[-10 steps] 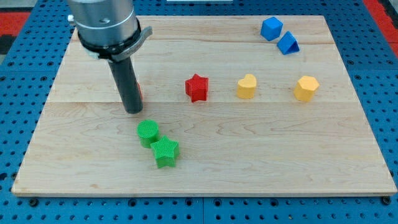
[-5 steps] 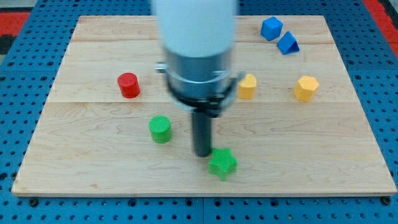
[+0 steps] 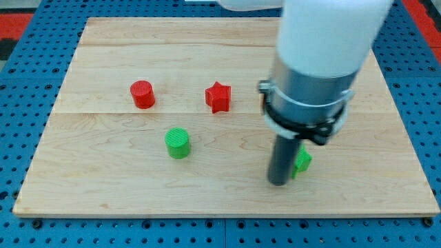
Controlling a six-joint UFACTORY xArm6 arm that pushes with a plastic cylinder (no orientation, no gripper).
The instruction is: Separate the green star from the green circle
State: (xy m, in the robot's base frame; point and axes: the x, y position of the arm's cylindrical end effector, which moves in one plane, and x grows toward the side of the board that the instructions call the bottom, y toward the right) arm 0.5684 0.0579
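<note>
1. My tip (image 3: 278, 182) has no claw: a bare rod, holding nothing, touching the green star (image 3: 301, 161) from its 8 o'clock side.
2. Star lies right of board centre, mostly hidden; the green circle (image 3: 178, 143) sits well apart at its 9 o'clock.
3. The star looks light, stiff and easy to slide; push its flank, since a point would likely spin it.

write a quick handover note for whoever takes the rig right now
My tip is down on the board, at the left edge of the green star, which the rod partly hides.
The green circle sits well to the view's left, with bare board between the two.
Done: the star and circle are apart.
Left: little, perhaps only clearing the rod away.
The red circle and red star sit further up the view.
</note>
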